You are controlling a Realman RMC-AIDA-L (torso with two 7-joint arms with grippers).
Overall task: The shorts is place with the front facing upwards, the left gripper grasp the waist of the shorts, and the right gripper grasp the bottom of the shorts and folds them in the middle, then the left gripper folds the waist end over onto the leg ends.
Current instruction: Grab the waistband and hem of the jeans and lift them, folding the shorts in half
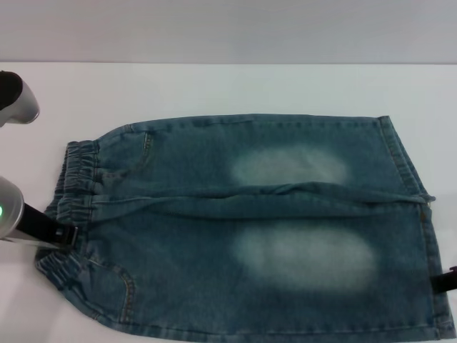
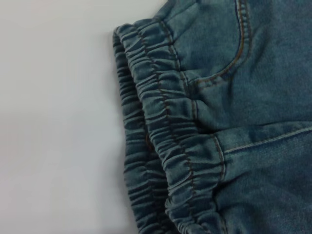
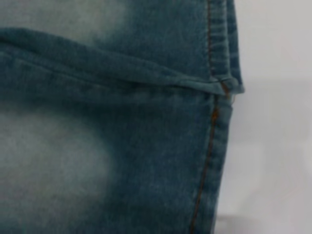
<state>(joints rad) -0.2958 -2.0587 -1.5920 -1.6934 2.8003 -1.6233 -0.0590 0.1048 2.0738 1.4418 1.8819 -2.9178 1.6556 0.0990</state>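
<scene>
The blue denim shorts (image 1: 250,229) lie flat on the white table (image 1: 214,86), front up, with two faded patches on the legs. The elastic waist (image 1: 75,179) points left and the leg hems (image 1: 410,179) point right. My left gripper (image 1: 63,236) sits at the near part of the waist, touching its edge. The left wrist view shows the gathered waist (image 2: 165,122) and a pocket seam close up. Only a dark tip of my right gripper (image 1: 446,280) shows, at the near leg hem by the picture's right edge. The right wrist view looks down on the hem (image 3: 219,97) where the two legs meet.
A grey and black rounded part of the robot (image 1: 16,100) sits at the far left above the waist. Bare white table lies behind the shorts and to their left. The shorts' near edge runs along the bottom of the head view.
</scene>
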